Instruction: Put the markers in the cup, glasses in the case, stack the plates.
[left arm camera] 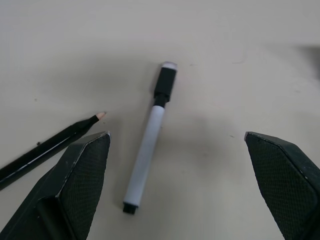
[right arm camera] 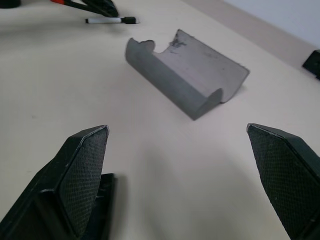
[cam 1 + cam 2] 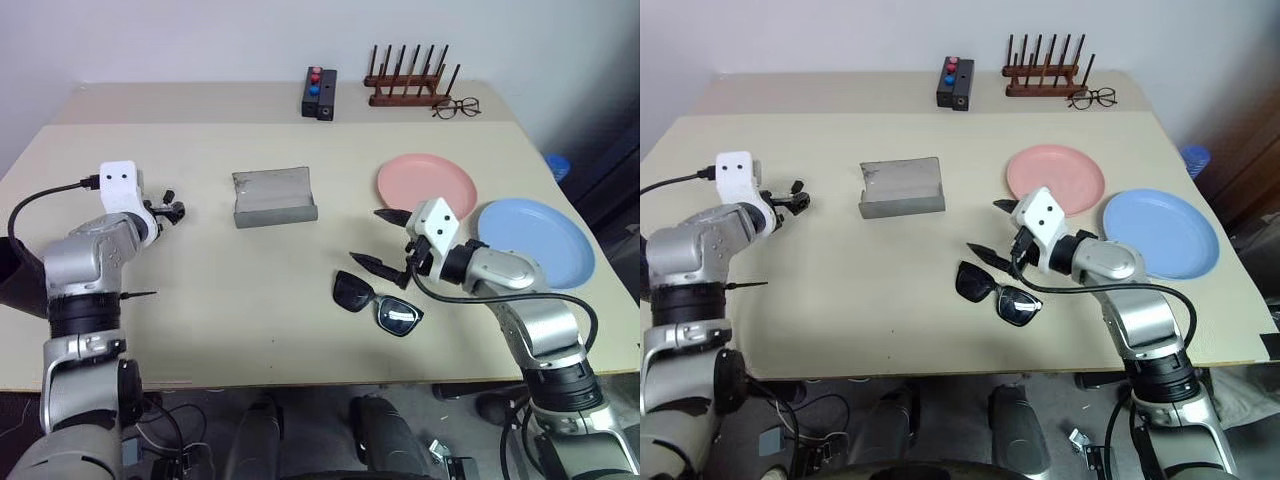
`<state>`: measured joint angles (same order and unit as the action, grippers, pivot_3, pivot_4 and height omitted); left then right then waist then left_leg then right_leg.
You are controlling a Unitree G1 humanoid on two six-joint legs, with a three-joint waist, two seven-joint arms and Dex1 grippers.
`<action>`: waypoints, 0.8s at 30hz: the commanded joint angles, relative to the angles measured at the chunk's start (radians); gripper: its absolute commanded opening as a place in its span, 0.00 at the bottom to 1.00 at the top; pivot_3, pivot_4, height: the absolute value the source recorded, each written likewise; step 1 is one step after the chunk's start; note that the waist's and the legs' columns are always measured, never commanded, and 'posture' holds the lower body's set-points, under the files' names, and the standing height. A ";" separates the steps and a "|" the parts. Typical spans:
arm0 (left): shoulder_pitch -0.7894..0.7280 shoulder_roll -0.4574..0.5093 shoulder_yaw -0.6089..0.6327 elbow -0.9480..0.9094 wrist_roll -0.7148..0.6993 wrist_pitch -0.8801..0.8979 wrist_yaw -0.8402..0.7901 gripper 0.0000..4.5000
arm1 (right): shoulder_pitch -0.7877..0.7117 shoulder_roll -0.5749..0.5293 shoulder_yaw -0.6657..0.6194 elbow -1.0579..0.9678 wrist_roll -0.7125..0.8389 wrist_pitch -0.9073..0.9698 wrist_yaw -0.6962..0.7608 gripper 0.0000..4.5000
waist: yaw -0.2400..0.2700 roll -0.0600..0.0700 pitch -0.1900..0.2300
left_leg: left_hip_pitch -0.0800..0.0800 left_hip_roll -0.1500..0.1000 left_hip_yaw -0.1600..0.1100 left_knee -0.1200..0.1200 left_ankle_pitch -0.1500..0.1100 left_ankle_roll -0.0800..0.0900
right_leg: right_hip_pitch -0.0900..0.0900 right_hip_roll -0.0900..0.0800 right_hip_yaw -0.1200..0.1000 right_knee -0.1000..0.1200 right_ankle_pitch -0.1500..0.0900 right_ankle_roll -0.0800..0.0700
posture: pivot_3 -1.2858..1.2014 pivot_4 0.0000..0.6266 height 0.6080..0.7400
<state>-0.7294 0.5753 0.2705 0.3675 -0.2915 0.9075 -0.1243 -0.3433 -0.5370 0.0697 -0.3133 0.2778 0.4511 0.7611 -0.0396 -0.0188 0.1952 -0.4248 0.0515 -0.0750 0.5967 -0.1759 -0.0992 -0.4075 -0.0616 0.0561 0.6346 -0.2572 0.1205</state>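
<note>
My left gripper [image 1: 177, 187] hangs over the left part of the pale beige table [image 3: 270, 300] with its two black fingers spread wide and nothing between them; below it lies the short white marker with a black cap [image 1: 147, 157], and just beside that the pointed tip of a slim black pencil-like stick [image 1: 55, 145]. My right gripper [image 3: 381, 240] is also wide open and empty, hovering just above and beside the chunky black-framed sunglasses with dark lenses [image 3: 377, 303], which lie flat near the table's front edge. Ahead of it the grey fabric-covered glasses case [image 3: 274, 197] sits open in the middle of the table. To the right, the salmon pink round plate [image 3: 425, 180] and the light blue round plate [image 3: 540, 240] rest side by side, unstacked. The matte black cup [image 3: 18, 275] stands at the far left edge.
</note>
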 commanded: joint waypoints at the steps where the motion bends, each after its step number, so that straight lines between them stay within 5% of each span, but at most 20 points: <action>1: -0.108 0.008 0.020 0.154 0.024 -0.036 0.014 0.98 | 0.012 0.003 -0.018 -0.070 0.024 0.020 -0.019 1.00 | 0.001 0.000 0.000 | 0.000 0.000 0.000 0.000 0.000 0.000 | 0.000 0.000 0.000 0.000 0.000 0.000 | 0.52 0.24 0.99; 14: -0.202 0.013 -0.006 0.321 0.046 0.057 -0.041 0.98 | 0.038 -0.043 -0.033 -0.135 0.135 0.028 0.075 1.00 | -0.002 0.000 0.000 | 0.000 0.000 0.000 -0.001 0.000 0.000 | 0.000 0.000 0.000 0.000 0.000 0.001 | 0.52 0.24 0.99; 17: -0.192 0.008 0.006 0.310 0.039 0.057 -0.050 0.79 | 0.037 -0.043 -0.028 -0.121 0.133 0.010 0.084 1.00 | -0.002 0.000 0.000 | 0.000 0.000 0.000 0.000 0.000 0.000 | 0.000 0.000 0.000 0.000 0.000 0.001 | 0.52 0.24 0.99; 24: -0.151 0.006 0.036 0.260 0.043 0.069 -0.026 0.05 | 0.026 -0.027 -0.007 -0.085 0.122 -0.016 0.089 1.00 | 0.002 0.000 0.000 | 0.000 0.000 0.000 0.000 0.000 0.000 | 0.000 0.000 0.000 0.000 0.000 0.001 | 0.52 0.24 0.99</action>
<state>-0.8906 0.5793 0.2998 0.6524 -0.2497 0.9704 -0.1552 -0.3019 -0.5693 0.0673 -0.3898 0.3946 0.4558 0.8485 -0.0373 -0.0188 0.1951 -0.4247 0.0515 -0.0751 0.5964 -0.1758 -0.0995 -0.4073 -0.0618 0.0559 0.6350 -0.2569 0.1220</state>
